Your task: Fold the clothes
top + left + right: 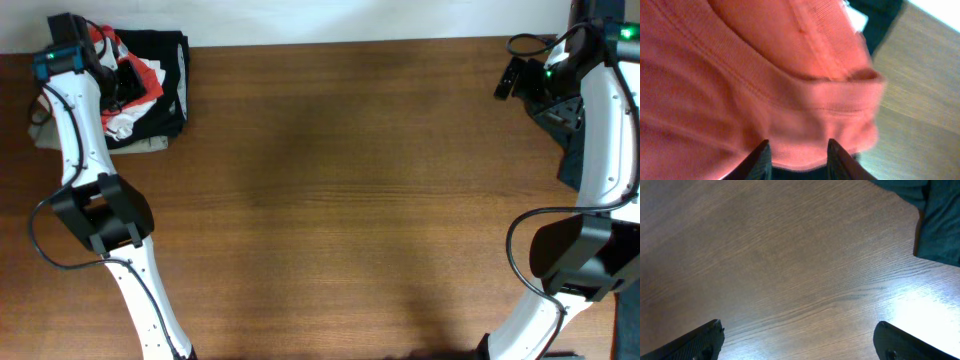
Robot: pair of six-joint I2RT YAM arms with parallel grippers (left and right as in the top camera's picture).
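The red-orange T-shirt (148,76) lies crumpled on a pile of clothes at the table's far left corner. It fills the left wrist view (740,75), showing a ribbed hem and seams. My left gripper (122,82) is down in the pile, and its fingers (797,159) are opening at a thick fold of the shirt's edge. My right gripper (508,80) hovers at the far right of the table. Its fingers are wide open and empty over bare wood (799,340).
A black garment (172,70) and pale cloth (150,145) lie under the shirt in the pile. A dark teal cloth (575,150) lies at the table's right edge and shows in the right wrist view (935,215). The wooden table (340,200) spans the middle.
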